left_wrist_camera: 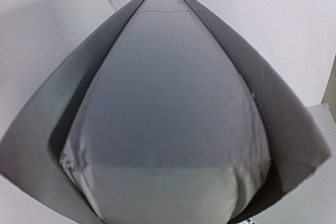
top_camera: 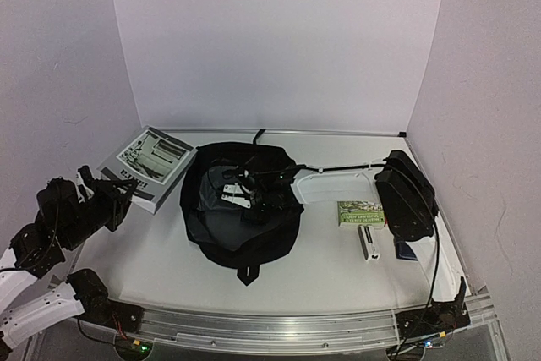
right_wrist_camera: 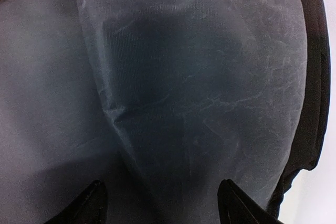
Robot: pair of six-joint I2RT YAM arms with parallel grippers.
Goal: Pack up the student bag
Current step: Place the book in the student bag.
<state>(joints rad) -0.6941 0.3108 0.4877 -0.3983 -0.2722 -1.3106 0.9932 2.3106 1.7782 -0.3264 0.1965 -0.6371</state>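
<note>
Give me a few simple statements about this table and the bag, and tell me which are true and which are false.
1. The right arm reaches into the student bag. True.
2. The right jaws are shut tight. False: their fingertips stand apart over the grey lining, with nothing between them.
3. The green box is packed in the bag. False: it lies on the table, right of the bag.
4. The book is outside the bag, to its left. True.
5. The bag is zipped closed. False: it lies open, with its lining showing.
</note>
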